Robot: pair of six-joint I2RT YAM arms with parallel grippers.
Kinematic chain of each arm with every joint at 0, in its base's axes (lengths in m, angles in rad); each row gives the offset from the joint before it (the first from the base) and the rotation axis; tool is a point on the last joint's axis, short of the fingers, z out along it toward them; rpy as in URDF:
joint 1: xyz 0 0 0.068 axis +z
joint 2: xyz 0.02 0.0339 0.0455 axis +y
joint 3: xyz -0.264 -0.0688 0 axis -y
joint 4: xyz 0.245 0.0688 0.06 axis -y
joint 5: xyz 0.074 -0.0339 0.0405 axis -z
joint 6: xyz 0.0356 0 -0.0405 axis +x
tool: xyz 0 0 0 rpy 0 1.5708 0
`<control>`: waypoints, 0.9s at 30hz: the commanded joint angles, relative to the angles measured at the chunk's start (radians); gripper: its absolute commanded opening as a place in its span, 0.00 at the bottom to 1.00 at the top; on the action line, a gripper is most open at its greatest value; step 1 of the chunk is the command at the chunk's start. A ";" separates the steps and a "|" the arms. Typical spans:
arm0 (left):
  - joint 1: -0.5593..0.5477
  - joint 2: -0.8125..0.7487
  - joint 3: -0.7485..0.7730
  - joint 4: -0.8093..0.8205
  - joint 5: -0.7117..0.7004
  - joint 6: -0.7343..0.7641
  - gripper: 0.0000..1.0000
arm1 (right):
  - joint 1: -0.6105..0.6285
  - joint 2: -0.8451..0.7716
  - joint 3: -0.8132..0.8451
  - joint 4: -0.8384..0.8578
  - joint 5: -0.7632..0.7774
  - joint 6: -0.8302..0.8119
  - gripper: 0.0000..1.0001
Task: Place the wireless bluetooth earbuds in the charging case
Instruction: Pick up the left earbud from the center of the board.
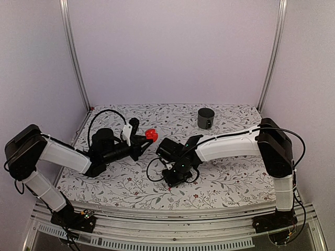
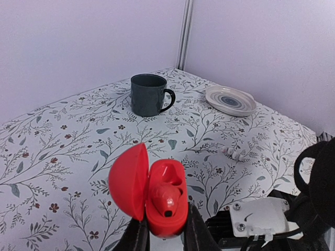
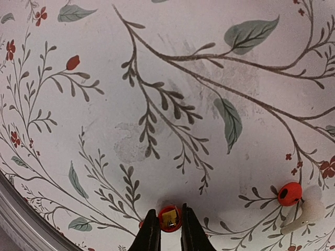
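The open red charging case (image 2: 166, 201) is gripped at its base by the closed left hand (image 2: 166, 230), while a small red earbud (image 3: 170, 219) is pinched in the right hand (image 3: 170, 215), low over the floral surface (image 3: 172, 78), where a second earbud (image 3: 289, 194) is seen lying nearby.

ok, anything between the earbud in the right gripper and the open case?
Nothing visible. The red charging case sits lid-open in the left gripper, and only bare tablecloth lies between it and the right gripper clamping the earbud.
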 commanded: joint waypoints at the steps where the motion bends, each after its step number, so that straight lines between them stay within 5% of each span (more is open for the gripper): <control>1: 0.013 0.015 0.015 -0.013 -0.004 -0.004 0.00 | -0.013 -0.065 -0.029 0.026 0.062 0.023 0.14; 15: -0.051 0.089 0.051 -0.002 0.001 0.062 0.00 | -0.104 -0.254 -0.083 0.057 0.218 0.033 0.14; 27: -0.136 0.159 0.176 -0.116 -0.006 0.137 0.00 | -0.173 -0.273 0.043 0.055 0.322 0.000 0.15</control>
